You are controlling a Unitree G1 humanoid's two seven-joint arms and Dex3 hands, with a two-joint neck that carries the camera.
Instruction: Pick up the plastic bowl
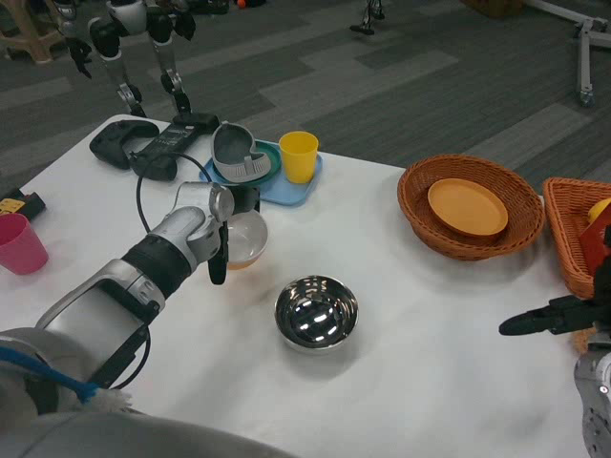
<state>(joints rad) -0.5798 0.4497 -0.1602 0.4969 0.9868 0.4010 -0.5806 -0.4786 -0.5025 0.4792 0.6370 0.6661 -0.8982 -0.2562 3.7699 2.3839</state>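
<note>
Now left robot hand (227, 229) grips plastic bowl (246, 240) (tilted).

The metal bowl (316, 312) is taken as the landmark on the table (420, 382). Just behind and to its left the plastic bowl (246, 239) is found, with the left hand (221, 239) at its left rim, and farther behind lies a tray (286, 187) on which a cup (298, 156) is stood. Far to the right and behind, a plate (467, 207) is seen in a basket (470, 205); the right hand (558, 315) lies well to the right.

no readable text, labels or numbers, possibly too small
</note>
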